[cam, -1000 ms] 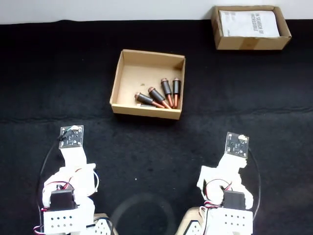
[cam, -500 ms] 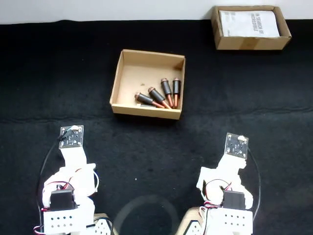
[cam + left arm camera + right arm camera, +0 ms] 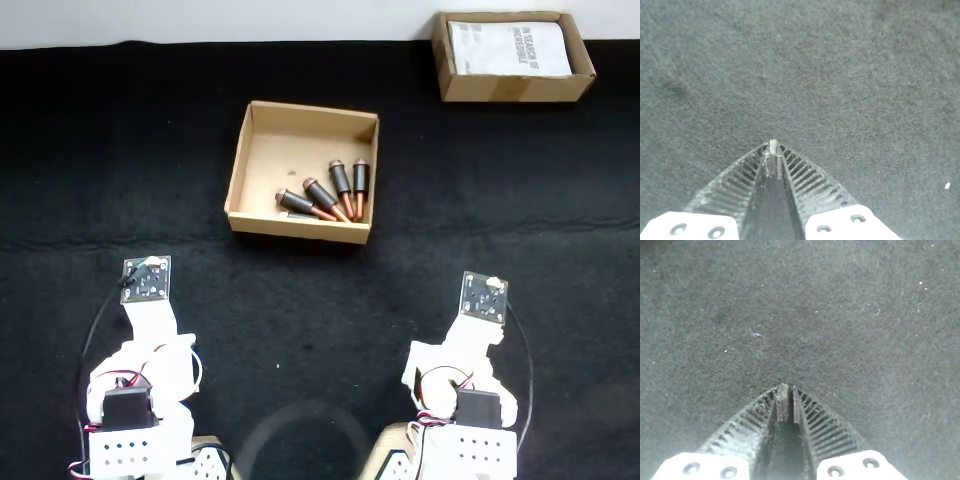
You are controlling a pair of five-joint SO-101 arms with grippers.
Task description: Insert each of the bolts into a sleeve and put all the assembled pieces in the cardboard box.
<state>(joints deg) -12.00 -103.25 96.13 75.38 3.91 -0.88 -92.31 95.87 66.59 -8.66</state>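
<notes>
A black cloth covers the tabletop (image 3: 120, 150), with a pale strip of wall along its far edge. At the near left, the left arm (image 3: 148, 325) sits folded back close to its base. Its jaws are pressed fully together with nothing between them, pointing at bare cloth.

Further in, left of centre, stands the open cardboard box (image 3: 262, 160). Five assembled pieces lie in its right half, each a dark sleeve with a copper-coloured bolt through it: one (image 3: 296, 203) near the front wall, a second (image 3: 322, 198) just beside it, a third (image 3: 343, 186), a fourth, and a fifth (image 3: 360, 185) close to the right wall.

At the near right, the right arm (image 3: 478, 335) is folded back the same way, its jaws likewise closed on nothing. In the far right corner a second box (image 3: 510, 90) holds a printed sheet (image 3: 510, 48).

Over the last second nothing has shifted: both arms are parked as before and the five pieces lie exactly where they were. I judge that the task is finished, or that the arms are at rest after the last drop
</notes>
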